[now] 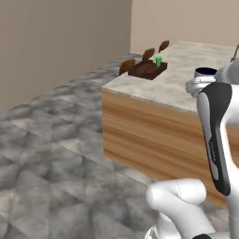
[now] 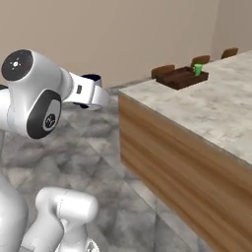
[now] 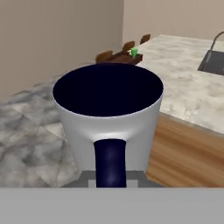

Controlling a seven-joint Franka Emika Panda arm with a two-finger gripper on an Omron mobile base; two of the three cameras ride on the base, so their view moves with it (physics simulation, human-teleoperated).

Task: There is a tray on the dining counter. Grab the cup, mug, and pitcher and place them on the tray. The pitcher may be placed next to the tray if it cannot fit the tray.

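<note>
Marbled beige dining counter [image 1: 186, 70], dark wooden tray [image 1: 147, 69], green cup [image 1: 158, 60] apparently inside, claw [image 3: 111, 181] pinching white mug [image 3: 109, 113]

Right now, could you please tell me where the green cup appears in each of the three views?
Left base view: the green cup stands in the tray, upper middle, by the counter's left edge.
Right base view: upper right, in the tray.
Hand view: top centre, just above the mug rim.
Shared landmark: the dark brown tray on the dining counter.
</note>
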